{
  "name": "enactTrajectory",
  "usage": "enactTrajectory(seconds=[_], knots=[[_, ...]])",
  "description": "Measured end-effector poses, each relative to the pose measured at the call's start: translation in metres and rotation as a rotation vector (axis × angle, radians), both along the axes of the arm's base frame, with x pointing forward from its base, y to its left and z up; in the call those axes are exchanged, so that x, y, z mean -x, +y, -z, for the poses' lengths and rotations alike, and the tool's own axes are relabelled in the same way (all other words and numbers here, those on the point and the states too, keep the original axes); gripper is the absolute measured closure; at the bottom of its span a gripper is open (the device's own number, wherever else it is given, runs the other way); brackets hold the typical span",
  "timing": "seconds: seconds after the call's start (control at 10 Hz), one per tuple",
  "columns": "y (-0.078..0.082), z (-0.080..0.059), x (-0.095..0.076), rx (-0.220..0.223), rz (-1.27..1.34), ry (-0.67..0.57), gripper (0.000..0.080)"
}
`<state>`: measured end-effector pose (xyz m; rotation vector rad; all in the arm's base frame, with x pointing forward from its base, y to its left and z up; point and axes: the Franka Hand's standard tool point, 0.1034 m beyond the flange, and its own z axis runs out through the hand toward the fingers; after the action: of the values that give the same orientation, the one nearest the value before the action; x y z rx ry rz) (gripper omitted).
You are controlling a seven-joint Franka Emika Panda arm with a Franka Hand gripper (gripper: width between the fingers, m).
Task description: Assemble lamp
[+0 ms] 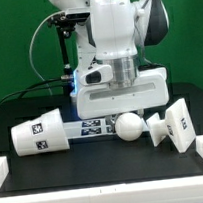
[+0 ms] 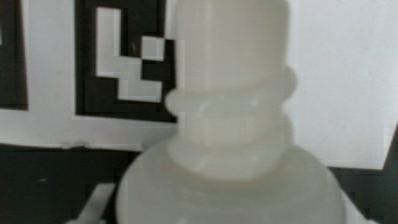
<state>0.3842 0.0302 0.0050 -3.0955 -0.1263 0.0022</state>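
The white plastic rounded bulb with ribbed neck (image 1: 128, 127) lies on its side on the black table (image 1: 96, 168), directly beneath the white two-finger gripper (image 1: 126, 107). Its long axis runs along the exterior view's line of sight, neck pointing away from that camera. I cannot tell whether the claw is released or clenched

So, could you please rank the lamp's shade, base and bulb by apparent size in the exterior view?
1. shade and base: about alike, so I won't rank them.
2. bulb: clearly smallest.
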Motion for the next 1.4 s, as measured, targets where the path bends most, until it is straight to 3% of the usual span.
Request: enactTrajectory(seconds=[0.3, 0.4, 0.5, 1.0, 1.4], knots=[[0.0, 0.0, 0.0, 0.0, 0.0, 0.0, 0.0442], [0.0, 0.0, 0.0, 0.0, 0.0, 0.0, 0.0203], [0.0, 0.0, 0.0, 0.0, 0.0, 0.0, 0.013], [0.0, -0.002, 0.001, -0.001, -0.003, 0.01, 0.0101], [-0.003, -0.045, -0.005, -0.016, -0.009, 0.061, 0.0101]])
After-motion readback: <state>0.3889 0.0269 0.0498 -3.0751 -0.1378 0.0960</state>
